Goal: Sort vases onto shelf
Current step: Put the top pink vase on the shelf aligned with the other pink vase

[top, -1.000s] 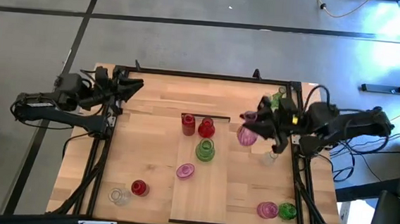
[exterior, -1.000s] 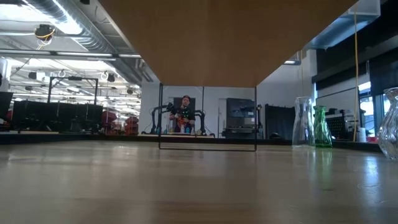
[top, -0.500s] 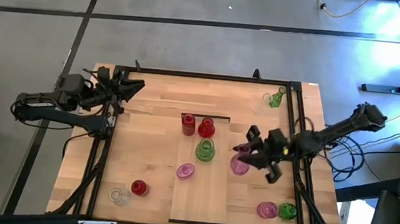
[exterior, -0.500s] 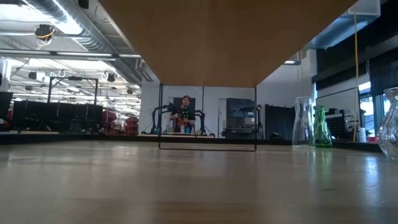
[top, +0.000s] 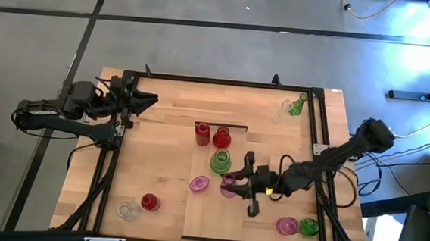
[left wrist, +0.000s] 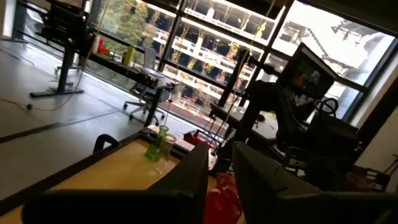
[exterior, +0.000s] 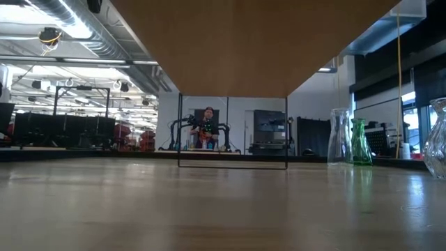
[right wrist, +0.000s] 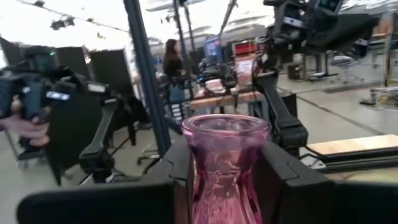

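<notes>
My right gripper [top: 241, 181] is shut on a pink vase [top: 229, 186] over the right side of the shelf [top: 214, 219], the pale board in the table's middle. Standing on the shelf are two red vases [top: 202, 132] [top: 221, 138], a green vase [top: 220, 163] and another pink vase [top: 199, 184]. My left gripper [top: 150, 98] waits at the table's far left, pointing level, a narrow gap between its fingers [left wrist: 249, 171] and nothing in it. My right gripper pinches the pink vase's neck [right wrist: 205, 168], just under the flared rim, between its two fingers [right wrist: 280, 171]. The fingers reach in level from the table's right side. The vase stands upright in the hold; whether its base touches the shelf I cannot tell.
On the table stand a clear vase [top: 127, 211] and a red one [top: 149, 202] near left, a pink one [top: 287, 226] and a green one [top: 309, 227] near right, and a green one [top: 297, 105] at the far right corner. A black frame [top: 225, 81] borders the table.
My right gripper has carried the pink vase from the table's far right side toward the near left and downward, ending over the shelf beside the green vase. The vase has stayed upright in the hold.
</notes>
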